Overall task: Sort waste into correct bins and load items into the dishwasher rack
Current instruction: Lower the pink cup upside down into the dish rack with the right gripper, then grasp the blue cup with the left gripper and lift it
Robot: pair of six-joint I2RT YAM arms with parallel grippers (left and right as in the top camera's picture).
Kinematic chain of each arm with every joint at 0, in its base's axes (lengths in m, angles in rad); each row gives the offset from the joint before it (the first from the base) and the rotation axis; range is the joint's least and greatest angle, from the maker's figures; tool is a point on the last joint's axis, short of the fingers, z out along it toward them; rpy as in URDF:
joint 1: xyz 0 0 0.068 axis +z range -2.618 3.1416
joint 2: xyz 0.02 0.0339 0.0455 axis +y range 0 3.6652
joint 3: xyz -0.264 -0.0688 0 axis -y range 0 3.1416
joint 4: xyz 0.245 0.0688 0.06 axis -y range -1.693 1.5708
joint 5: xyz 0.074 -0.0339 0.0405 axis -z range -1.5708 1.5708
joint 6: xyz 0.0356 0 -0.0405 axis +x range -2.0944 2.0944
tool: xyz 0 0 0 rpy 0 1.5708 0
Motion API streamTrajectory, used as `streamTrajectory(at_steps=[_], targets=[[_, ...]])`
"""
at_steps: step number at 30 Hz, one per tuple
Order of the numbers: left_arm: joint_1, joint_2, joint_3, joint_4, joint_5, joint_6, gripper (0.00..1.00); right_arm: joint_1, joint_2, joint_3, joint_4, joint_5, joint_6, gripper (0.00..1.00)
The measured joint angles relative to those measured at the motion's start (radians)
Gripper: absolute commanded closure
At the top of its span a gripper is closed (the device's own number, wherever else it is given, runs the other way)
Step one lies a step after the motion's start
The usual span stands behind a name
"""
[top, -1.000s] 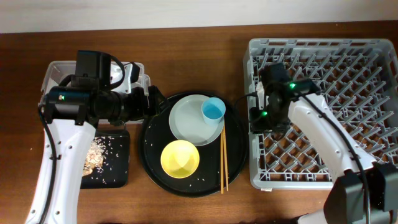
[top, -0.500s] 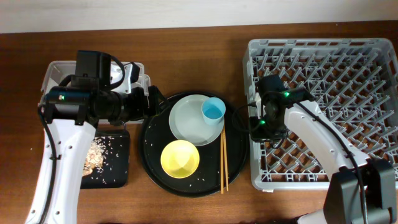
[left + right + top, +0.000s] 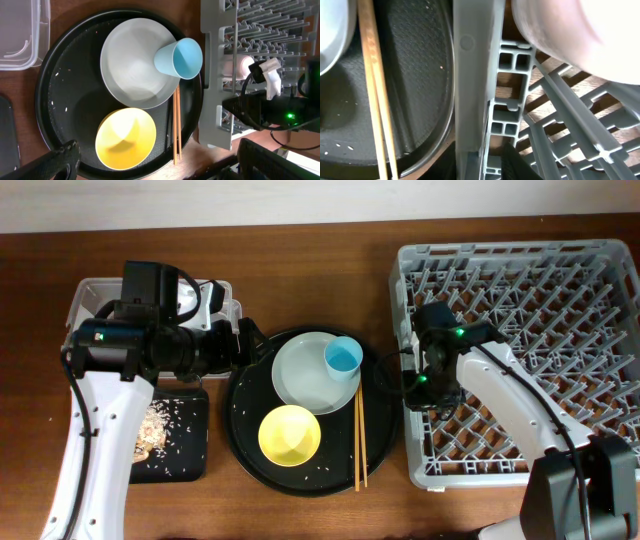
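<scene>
Overhead, waste: you have food scraps (image 3: 155, 428) and rice lying in the shallow black tray (image 3: 190, 460) at lower left. The left arm covers much of the clear box (image 3: 85, 290) at upper left, so its contents cannot be read. No wrapper or tissue shows on the worktop. A few pale grains dot the round black tray (image 3: 245, 430) at centre.
Overhead, dishes: not yet loaded are the plate (image 3: 305, 375), the blue cup (image 3: 343, 358) tipped on the plate's upper right edge, the yellow bowl (image 3: 290, 435) below them, and the chopsticks (image 3: 359, 440) along the tray's right side.
Overhead, rack: the dishwasher rack (image 3: 520, 250) fills the right of the frame. The right gripper (image 3: 425, 380) sits low at its left wall.
Left wrist, pink cup: the pink cup (image 3: 241, 65) shows among the pegs just inside the rack's left wall, right of centre. By my reading it is the only item at the rack so far.
Left wrist, left gripper: the left gripper (image 3: 157, 152) is spread wide and empty, hanging above the left edge of the round black tray.
Right wrist, pink cup: pale pink and smooth, it fills the upper right corner, close to the lens, above the grey lattice.
Right wrist, right gripper: you cannot tell whether it is clamped on the cup or has let go. The fingers are barely in frame.
</scene>
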State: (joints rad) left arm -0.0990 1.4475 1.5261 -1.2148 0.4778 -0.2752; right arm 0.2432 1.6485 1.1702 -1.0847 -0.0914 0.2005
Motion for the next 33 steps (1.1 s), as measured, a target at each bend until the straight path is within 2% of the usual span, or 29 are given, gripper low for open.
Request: streamTrajectory(at_steps=[2, 4, 6, 8, 9, 11, 15, 16, 17, 18, 19, 21, 22, 28, 33], targets=[[0.000, 0.000, 0.000, 0.000, 0.000, 0.000, 0.01, 0.000, 0.000, 0.002, -0.010, 0.011, -0.005, 0.52], [0.000, 0.000, 0.000, 0.007, 0.000, 0.000, 0.01, 0.000, 0.002, 0.033, -0.048, 0.011, -0.031, 0.44], [0.000, 0.000, 0.000, 0.021, 0.000, 0.000, 0.01, 0.000, 0.005, 0.134, -0.116, -0.008, -0.051, 0.39], [0.000, 0.000, 0.000, 0.025, 0.000, 0.000, 0.01, 0.000, 0.006, 0.298, -0.217, -0.019, -0.066, 0.29], [-0.001, 0.000, 0.000, 0.029, 0.000, 0.000, 0.01, 0.000, 0.006, 0.356, -0.249, -0.021, -0.067, 0.22], [-0.019, 0.000, 0.000, 0.069, -0.005, -0.002, 0.01, 0.000, 0.003, 0.469, -0.275, -0.026, -0.070, 0.02], [-0.135, 0.029, -0.001, 0.184, -0.046, -0.056, 0.01, 0.000, 0.002, 0.498, -0.284, -0.027, -0.073, 0.02], [-0.184, 0.064, -0.001, 0.254, -0.077, -0.067, 0.01, 0.000, 0.002, 0.498, -0.288, -0.027, -0.073, 0.02], [-0.217, 0.098, -0.001, 0.296, -0.096, -0.074, 0.25, 0.000, 0.002, 0.498, -0.285, -0.027, -0.072, 0.02], [-0.242, 0.133, -0.001, 0.333, -0.109, -0.082, 0.44, 0.000, 0.002, 0.498, -0.287, -0.027, -0.073, 0.02], [-0.264, 0.176, -0.001, 0.374, -0.122, -0.088, 0.50, 0.000, 0.002, 0.498, -0.288, -0.027, -0.073, 0.02], [-0.281, 0.246, -0.002, 0.422, -0.139, -0.089, 0.50, 0.000, 0.002, 0.498, -0.287, -0.027, -0.073, 0.02], [-0.286, 0.282, -0.002, 0.456, -0.143, -0.092, 0.53, 0.000, 0.002, 0.498, -0.288, -0.027, -0.072, 0.02], [-0.294, 0.504, -0.003, 0.476, -0.153, -0.137, 0.55, 0.000, 0.002, 0.498, -0.289, -0.027, -0.072, 0.02], [-0.299, 0.531, -0.004, 0.492, -0.153, -0.153, 0.56, 0.000, 0.002, 0.498, -0.288, -0.027, -0.072, 0.02]])
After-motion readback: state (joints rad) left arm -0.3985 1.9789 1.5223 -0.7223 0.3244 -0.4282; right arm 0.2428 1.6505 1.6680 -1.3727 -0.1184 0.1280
